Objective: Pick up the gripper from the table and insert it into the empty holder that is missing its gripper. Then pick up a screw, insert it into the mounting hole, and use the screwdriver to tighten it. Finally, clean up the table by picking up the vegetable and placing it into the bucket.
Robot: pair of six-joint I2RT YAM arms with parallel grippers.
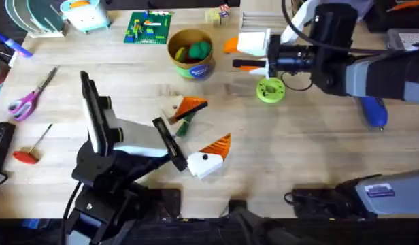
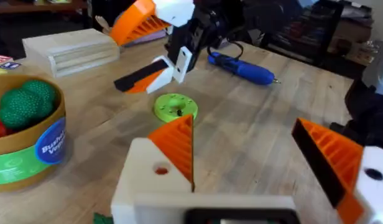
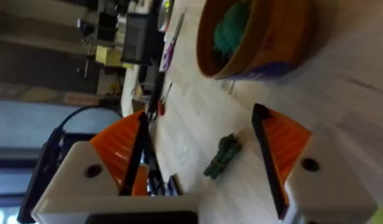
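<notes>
**Two arms out over the table, both claws spread**

I see my left gripper (image 1: 196,136) reaching low toward the middle, fingers apart, empty. My right gripper (image 1: 245,56) is turned across from the far right, also spread wide with nothing between. The vegetable (image 1: 183,126) lies on the wood at the left fingertips. The bucket (image 1: 191,53) sits beyond it, holding coloured pieces. The lime-green disc (image 1: 270,90) rests under the right wrist; the screwdriver (image 1: 375,112) lies far right, partly hidden by that arm.
</notes>
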